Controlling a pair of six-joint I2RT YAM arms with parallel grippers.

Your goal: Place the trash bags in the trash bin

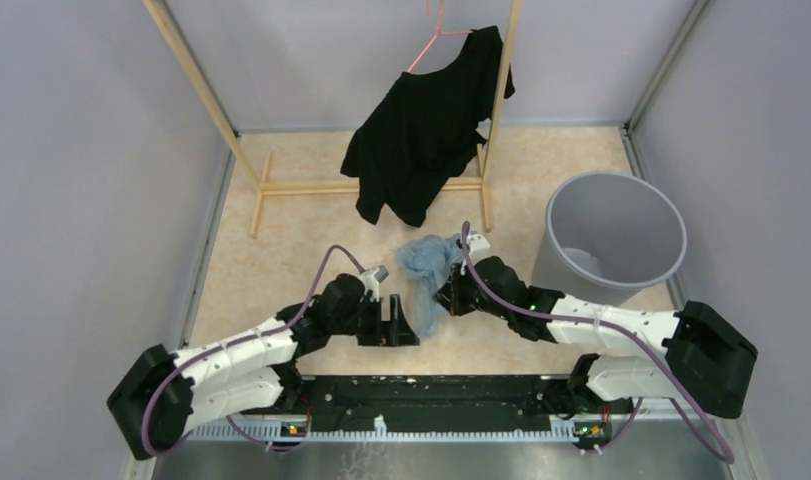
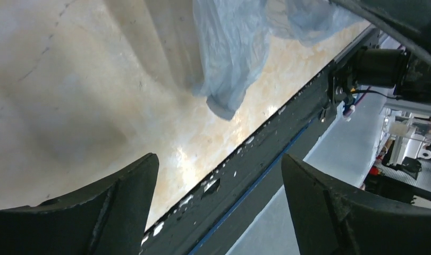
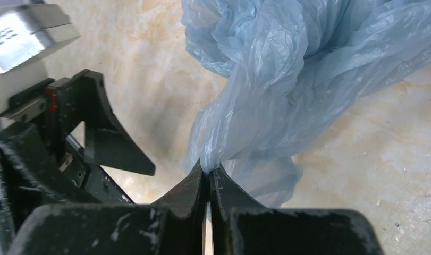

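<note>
Right gripper is pinched tight on the bag. The bag's long axis runs near to far, bunched at the far end, left of the bin. Left gripper gapes beside it.

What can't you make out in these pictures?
Bag: right wrist view, top and right edges cut it off.
Right gripper: right wrist view, shut, hiding how much bag it pinches.
Bin: top view, pale patch inside too small to identify.
Hanger: top view, hook cut off by the top edge.
</note>
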